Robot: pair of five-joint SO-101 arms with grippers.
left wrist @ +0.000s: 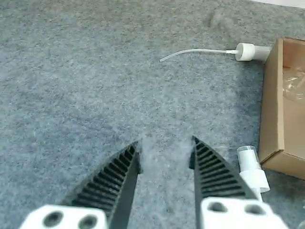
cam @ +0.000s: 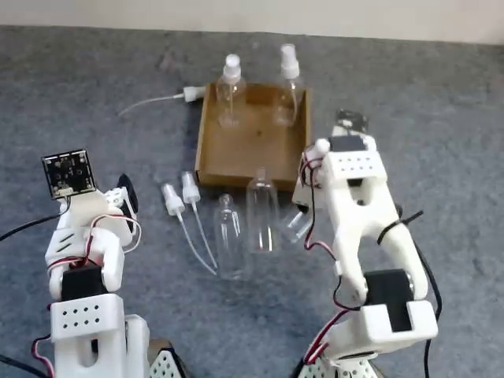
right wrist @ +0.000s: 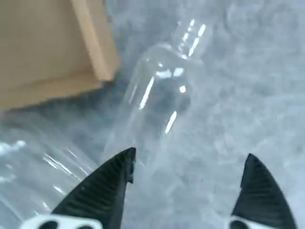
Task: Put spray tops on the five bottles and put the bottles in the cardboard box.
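**Q:** Where are the bottles?

**A:** I see 2 capped ones, bottle A (cam: 230, 90) and bottle B (cam: 288, 87), upright in the box (cam: 252, 157) along its far wall. 3 more lie uncapped on the counter (cam: 409, 94) in front of the box. Bottle C (cam: 228, 236) and bottle D (cam: 262, 209) lie side by side. Bottle E (right wrist: 162, 95) lies just off the box's near right corner.

**Q:** And the spray tops?

**A:** Top 1 (cam: 172, 198) and top 2 (cam: 190, 187) lie together left of bottle C, their tubes trailing toward my arms. Top 3 (cam: 193, 94) lies against the box's far left corner, its tube running away to the left.

**Q:** State of each gripper?

**A:** My left gripper (left wrist: 165, 143) is parted and empty over bare counter, left of tops 1 and 2. My right gripper (right wrist: 190, 160) is spread wide over bottle E's base end and grips nothing.
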